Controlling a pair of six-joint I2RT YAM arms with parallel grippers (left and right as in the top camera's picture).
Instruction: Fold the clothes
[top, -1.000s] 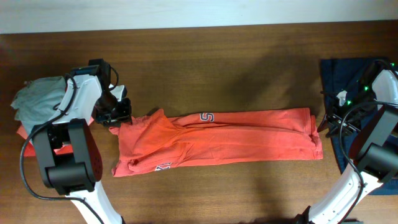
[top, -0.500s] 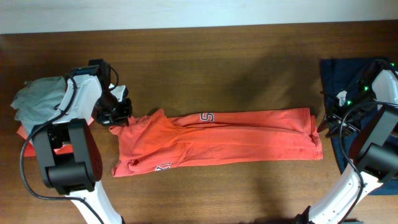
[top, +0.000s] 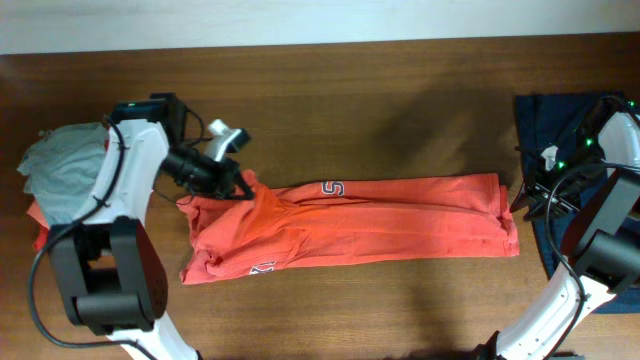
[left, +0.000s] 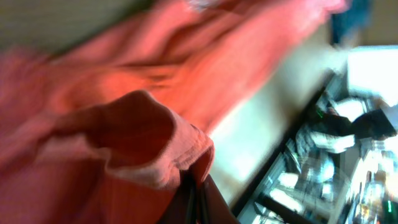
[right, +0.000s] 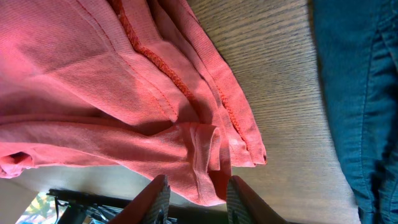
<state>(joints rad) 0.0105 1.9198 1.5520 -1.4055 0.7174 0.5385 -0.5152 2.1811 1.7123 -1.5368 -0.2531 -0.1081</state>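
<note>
The orange-red T-shirt (top: 380, 215) lies as a long band across the middle of the table, with grey-white lettering (top: 332, 188) showing on top. My left gripper (top: 243, 187) is shut on the shirt's upper left corner and holds it raised over the band. In the left wrist view the jaws (left: 194, 199) meet on a bunched fold of the orange cloth (left: 143, 124). My right gripper (top: 520, 205) sits at the shirt's right end. Its fingers (right: 198, 202) stand apart, just above the hemmed corner (right: 205, 155), with no cloth between them.
A grey garment (top: 60, 165) lies heaped on a salmon one (top: 38, 215) at the left edge, behind my left arm. A navy garment (top: 540, 130) lies at the right edge, close beside my right gripper, and also fills the right side of the right wrist view (right: 360, 93).
My left gripper closed on the shirt's left corner, then swung right and lifted that corner over the band. The right arm has not moved.
</note>
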